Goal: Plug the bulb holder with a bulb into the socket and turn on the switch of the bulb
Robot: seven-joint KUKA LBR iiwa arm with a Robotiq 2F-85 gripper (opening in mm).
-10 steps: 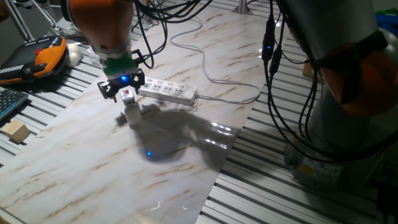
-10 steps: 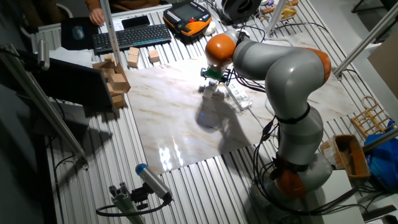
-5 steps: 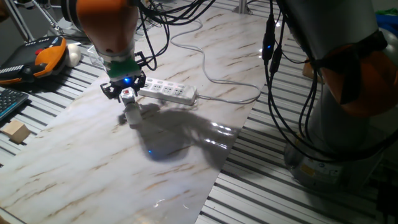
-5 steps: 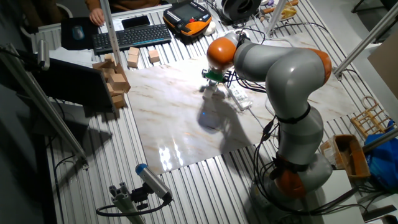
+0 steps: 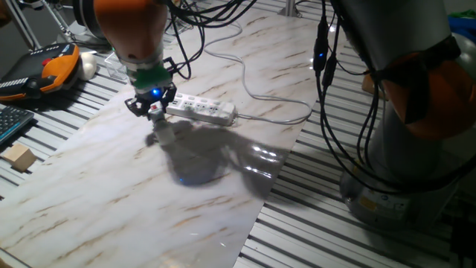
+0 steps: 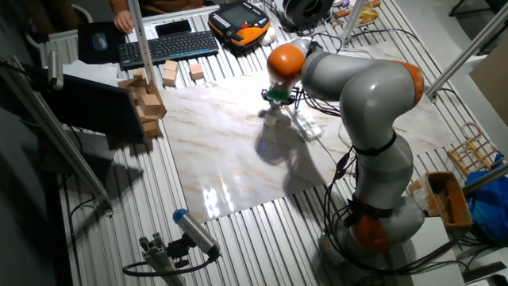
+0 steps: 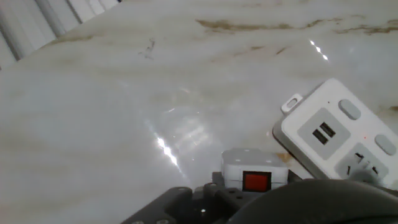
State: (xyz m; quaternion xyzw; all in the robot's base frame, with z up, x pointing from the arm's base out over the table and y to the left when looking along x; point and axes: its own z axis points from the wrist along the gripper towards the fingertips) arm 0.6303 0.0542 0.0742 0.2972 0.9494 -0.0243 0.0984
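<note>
My gripper (image 5: 152, 106) is shut on the bulb holder (image 5: 155, 113) and holds it just above the marble board, at the left end of the socket strip (image 5: 201, 109). The white bulb (image 5: 160, 131) hangs below the holder, near the board. In the other fixed view the gripper (image 6: 277, 98) stands beside the strip (image 6: 306, 125). In the hand view the holder (image 7: 255, 167) shows its red switch (image 7: 255, 181), and the strip's end (image 7: 336, 134) lies just to its right, apart from it. The bulb does not show clearly there.
The strip's pale cable (image 5: 275, 112) loops to the right and back. An orange-black pendant (image 5: 44, 68) and a cream ball (image 5: 88, 67) lie at the back left. A wooden block (image 5: 19, 158) and a keyboard (image 6: 167, 48) are off the board. The robot base (image 6: 381, 199) stands at the right.
My gripper has moved a little to the right and back with the bulb holder, closer to the left end of the strip. The strip has not moved.
</note>
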